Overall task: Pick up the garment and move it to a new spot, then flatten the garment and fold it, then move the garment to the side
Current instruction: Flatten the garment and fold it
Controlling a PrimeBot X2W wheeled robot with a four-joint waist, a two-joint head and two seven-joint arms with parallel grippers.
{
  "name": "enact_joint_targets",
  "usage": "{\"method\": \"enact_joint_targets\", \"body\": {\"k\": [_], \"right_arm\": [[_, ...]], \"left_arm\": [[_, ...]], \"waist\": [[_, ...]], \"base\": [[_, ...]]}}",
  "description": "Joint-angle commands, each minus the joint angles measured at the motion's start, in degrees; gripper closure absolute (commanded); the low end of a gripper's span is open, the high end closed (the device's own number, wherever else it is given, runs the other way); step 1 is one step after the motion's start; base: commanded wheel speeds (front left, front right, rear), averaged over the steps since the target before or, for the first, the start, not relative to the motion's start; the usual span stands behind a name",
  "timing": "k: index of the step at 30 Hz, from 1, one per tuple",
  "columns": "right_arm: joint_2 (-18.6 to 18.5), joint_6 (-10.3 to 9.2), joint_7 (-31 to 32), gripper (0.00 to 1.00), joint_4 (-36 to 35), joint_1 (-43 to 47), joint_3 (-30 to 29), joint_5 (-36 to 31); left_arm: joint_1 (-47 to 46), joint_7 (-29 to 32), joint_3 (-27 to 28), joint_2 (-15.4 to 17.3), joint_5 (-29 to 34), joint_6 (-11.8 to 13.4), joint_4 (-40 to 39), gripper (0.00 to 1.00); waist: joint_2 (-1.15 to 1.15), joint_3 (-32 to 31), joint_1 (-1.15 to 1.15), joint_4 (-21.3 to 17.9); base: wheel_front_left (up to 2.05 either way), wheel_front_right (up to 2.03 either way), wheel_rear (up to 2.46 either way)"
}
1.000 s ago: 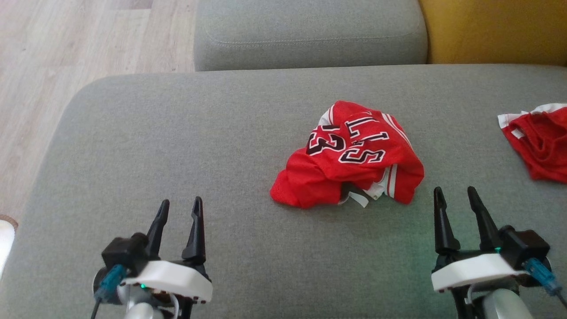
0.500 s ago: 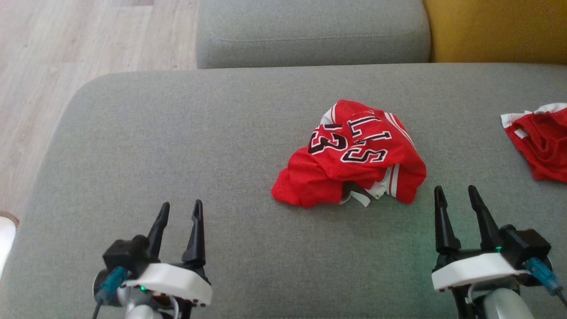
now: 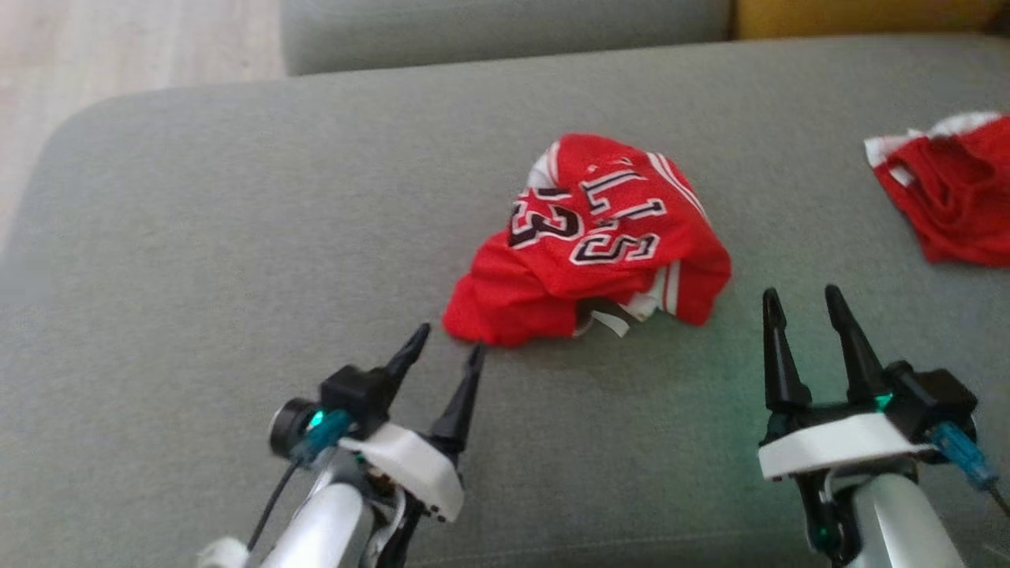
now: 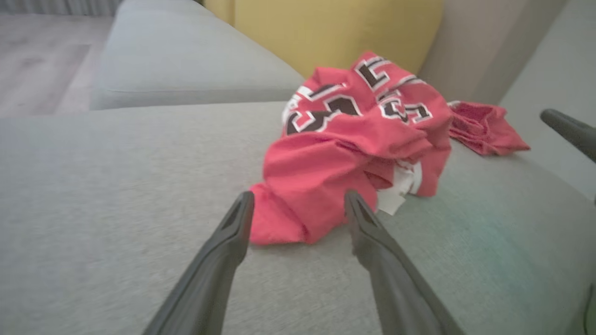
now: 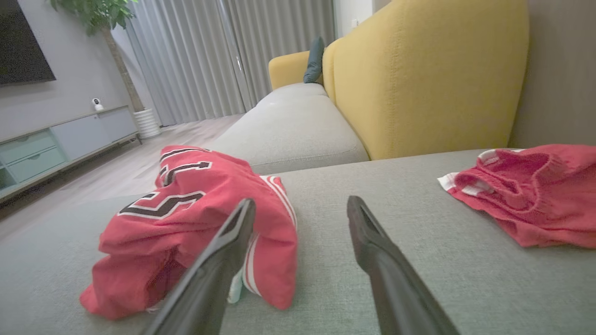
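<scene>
Compared with half a second back, the whole head view is seen shifted, so it's the camera that's been moved, not the stuff. The real change is at lower left. The left gripper (image 3: 452,337) has been brought up and in toward the middle, where before it was parked well apart from the garment (image 3: 588,244). Now its tips are found just beside the garment's lower-left edge, though whether it's touched can't be told. The fingers are spread apart and nothing is held. In the left wrist view, the near red corner is framed between them. The garment is left crumpled mid-frame on the gray sofa cushion (image 3: 197,237), numbers up. At lower right, the right gripper (image 3: 802,290) is seen much as before, parted, nothing gripped. Another red cloth (image 3: 951,197) is seen at the right edge.
</scene>
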Motion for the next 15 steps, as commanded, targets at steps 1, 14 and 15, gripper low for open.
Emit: {"method": "enact_joint_targets", "body": {"k": [1, 14, 15], "right_arm": [[-0.23, 0.37, -0.16, 0.0, -1.91, -2.3, 1.7, -0.31], [-0.23, 0.37, -0.99, 0.0, -1.22, -4.62, 3.27, 0.83], [-0.23, 0.37, -1.05, 0.0, -1.16, -4.69, 3.42, 0.92]], "left_arm": [[-2.7, -0.1, 1.14, -0.13, 0.61, -0.26, -0.78, 0.0], [-11.56, -0.91, -2.05, -0.62, -2.33, 1.09, 11.27, 0.0], [-12.0, -1.01, -1.97, -0.63, -2.57, 1.47, 12.13, 0.0]], "waist": [[0.0, 2.18, -0.01, -2.3], [0.0, 7.1, -0.01, -9.8], [0.0, 7.21, -0.01, -10.05]], "base": [[0.0, 0.0, 0.0], [0.0, 0.0, 0.0], [0.0, 0.0, 0.0]]}}
